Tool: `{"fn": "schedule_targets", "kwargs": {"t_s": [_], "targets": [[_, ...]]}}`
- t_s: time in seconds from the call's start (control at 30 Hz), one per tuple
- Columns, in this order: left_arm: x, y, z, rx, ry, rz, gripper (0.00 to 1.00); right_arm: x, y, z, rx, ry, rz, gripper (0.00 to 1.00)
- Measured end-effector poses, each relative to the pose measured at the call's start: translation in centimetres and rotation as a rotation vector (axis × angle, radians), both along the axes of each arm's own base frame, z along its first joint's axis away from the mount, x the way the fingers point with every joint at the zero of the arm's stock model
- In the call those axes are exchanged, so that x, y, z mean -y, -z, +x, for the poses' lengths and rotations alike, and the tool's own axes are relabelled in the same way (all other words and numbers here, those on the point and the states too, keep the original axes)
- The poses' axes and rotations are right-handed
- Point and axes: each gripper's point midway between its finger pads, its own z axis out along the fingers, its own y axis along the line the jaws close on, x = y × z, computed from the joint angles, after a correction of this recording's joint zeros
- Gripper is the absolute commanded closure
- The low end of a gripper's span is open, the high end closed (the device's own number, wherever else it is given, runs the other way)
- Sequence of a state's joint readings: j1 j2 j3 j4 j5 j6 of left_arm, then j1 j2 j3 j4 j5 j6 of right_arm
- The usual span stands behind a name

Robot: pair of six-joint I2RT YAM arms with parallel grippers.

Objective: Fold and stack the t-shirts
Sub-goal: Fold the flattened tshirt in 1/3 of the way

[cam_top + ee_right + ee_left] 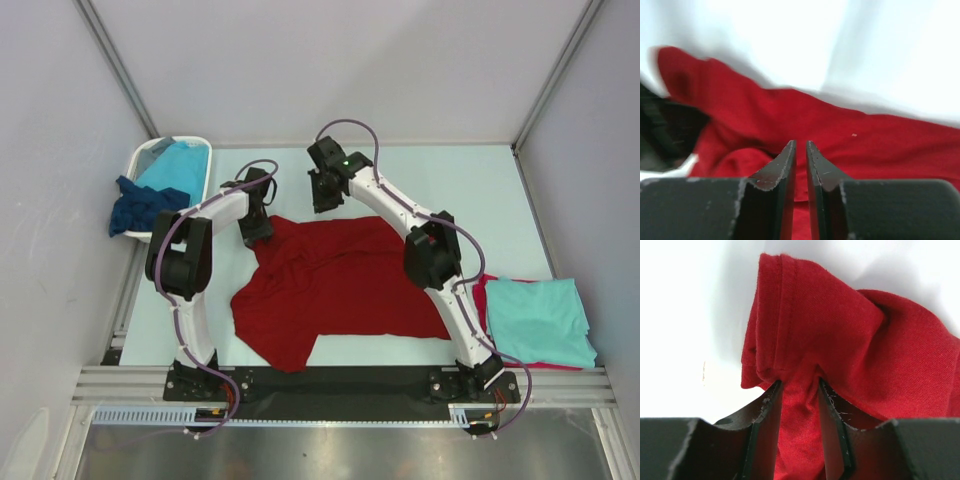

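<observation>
The dark red t-shirt is lying spread and rumpled across the middle of the pale table, its soft knit creasing into broad folds. The left gripper is reaching down at the shirt's far left corner. Its black jaws are pinching a bunched tuck of the cloth just below a double-stitched hem, which is standing up above them in a rounded flap. The right gripper is hanging at the shirt's far edge with its jaws a thin slit apart. That view is blurred, and I cannot tell whether they are catching any fabric.

At the far left corner, a white plastic basket is holding a crumpled turquoise t-shirt, and a navy t-shirt is draping over its rim. At the near right, a folded turquoise t-shirt is lying as a flat rectangle on a red t-shirt, whose edge is showing.
</observation>
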State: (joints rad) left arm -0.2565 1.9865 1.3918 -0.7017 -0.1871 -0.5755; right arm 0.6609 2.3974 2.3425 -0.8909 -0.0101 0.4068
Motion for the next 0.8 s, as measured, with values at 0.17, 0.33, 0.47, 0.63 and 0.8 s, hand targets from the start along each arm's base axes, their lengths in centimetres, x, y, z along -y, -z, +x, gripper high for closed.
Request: {"fn": "schedule_targets", "kwargs": {"t_s": [0.17,0.33,0.47,0.63,0.8], "targets": [[0.0,0.0,0.0,-0.001,0.0,-0.002,0.61,1.8,3.8,-0.8,-0.08,0.016,-0.066,0.82],[0.0,0.0,0.0,-0.001,0.0,-0.005,0.6,2.2,5.6,-1.4,-0.116,0.016,-0.092,0.82],[0.0,0.0,0.0,-0.001,0.0,-0.006,0.6,2.3,5.9,-1.4,-0.121,0.016,-0.097,0.83],[0.0,0.0,0.0,-0.002,0.0,-0.006,0.6,2.3,7.1,-1.2,-0.132,0.019,-0.103,0.84],[0.0,0.0,0.0,-0.001,0.0,-0.006,0.6,2.8,9.0,-1.1,-0.167,0.025,-0.11,0.87]]}}
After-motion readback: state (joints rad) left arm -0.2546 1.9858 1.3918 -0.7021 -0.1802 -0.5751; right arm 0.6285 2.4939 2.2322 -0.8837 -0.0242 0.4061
